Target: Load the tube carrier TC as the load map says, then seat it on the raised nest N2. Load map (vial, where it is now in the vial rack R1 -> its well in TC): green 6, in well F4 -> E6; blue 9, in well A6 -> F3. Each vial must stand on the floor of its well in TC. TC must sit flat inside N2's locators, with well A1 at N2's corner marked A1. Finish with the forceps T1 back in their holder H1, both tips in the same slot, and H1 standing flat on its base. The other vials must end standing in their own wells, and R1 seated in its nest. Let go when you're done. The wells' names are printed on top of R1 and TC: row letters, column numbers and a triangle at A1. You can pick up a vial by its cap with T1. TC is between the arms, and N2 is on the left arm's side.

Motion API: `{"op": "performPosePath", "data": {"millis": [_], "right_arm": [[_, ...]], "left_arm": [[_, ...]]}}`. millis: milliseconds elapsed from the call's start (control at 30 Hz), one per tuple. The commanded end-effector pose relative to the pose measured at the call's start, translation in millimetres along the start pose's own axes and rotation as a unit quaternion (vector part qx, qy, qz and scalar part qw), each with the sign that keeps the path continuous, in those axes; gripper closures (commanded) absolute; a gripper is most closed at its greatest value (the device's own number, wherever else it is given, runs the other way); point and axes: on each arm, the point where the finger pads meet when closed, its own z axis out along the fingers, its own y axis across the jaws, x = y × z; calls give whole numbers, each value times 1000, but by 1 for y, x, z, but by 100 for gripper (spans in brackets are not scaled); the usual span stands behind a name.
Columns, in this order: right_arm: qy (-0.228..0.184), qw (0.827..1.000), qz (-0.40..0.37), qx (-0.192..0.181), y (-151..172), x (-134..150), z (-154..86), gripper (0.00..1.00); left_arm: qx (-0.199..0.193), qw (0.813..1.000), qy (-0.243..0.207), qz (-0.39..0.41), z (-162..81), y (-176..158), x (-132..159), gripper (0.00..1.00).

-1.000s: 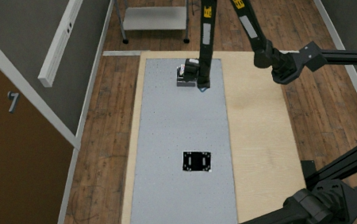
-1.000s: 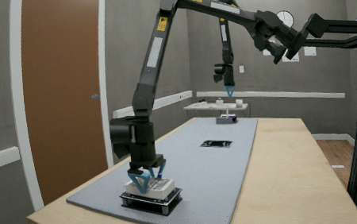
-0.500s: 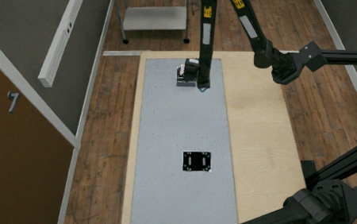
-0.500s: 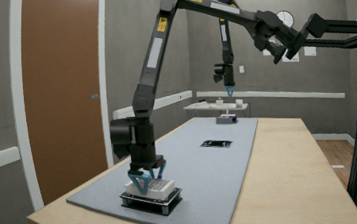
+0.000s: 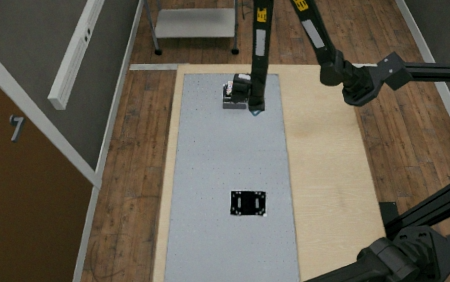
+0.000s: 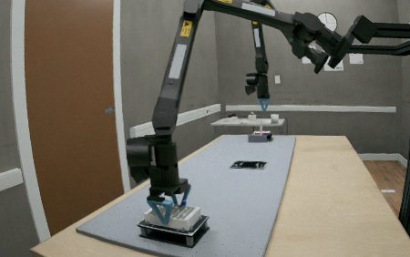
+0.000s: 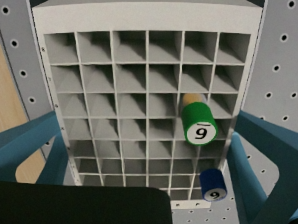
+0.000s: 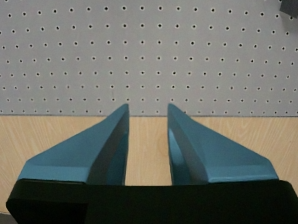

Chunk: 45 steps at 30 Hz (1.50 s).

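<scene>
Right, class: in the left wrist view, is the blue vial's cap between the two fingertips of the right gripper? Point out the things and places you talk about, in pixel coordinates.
No, the blue cap (image 7: 213, 185) is in the carrier.

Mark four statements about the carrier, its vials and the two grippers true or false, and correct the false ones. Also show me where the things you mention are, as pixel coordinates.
1. The left gripper (image 6: 173, 212) (image 7: 147, 114) is shut on the white carrier (image 6: 184, 223) (image 7: 145, 19). True.
2. Both vials in the carrier have blue caps. False: one cap is green (image 7: 200, 129), the other blue (image 7: 213, 184) (image 6: 184, 203).
3. The right gripper (image 5: 256, 114) (image 6: 264, 109) (image 8: 148, 113) is holding the forceps. False: it holds nothing.
4. The two capped vials stand in different wells. True.
</scene>
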Motion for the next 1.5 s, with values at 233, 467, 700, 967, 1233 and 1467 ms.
{"op": "performPosePath", "data": {"millis": [233, 467, 700, 967, 1233, 1467], "right_arm": [[-3, 1000, 4, 1, -1, -2, -1, 76], [-3, 1000, 4, 1, -1, -2, -1, 76], [-3, 1000, 4, 1, -1, -2, -1, 76], [-3, 1000, 4, 1, -1, -2, -1, 76], [-3, 1000, 4, 1, -1, -2, -1, 76], [-3, 1000, 4, 1, -1, -2, -1, 76]], "left_arm": [[-5, 1000, -13, 5, 0, 2, -18, 0], [-5, 1000, -13, 5, 0, 2, -18, 0], [-5, 1000, -13, 5, 0, 2, -18, 0], [-10, 1000, -14, 5, -18, 7, -20, 0], [-3, 1000, -3, 4, -23, 4, -5, 0], [-12, 1000, -9, 5, -42, 12, -11, 0]]}}
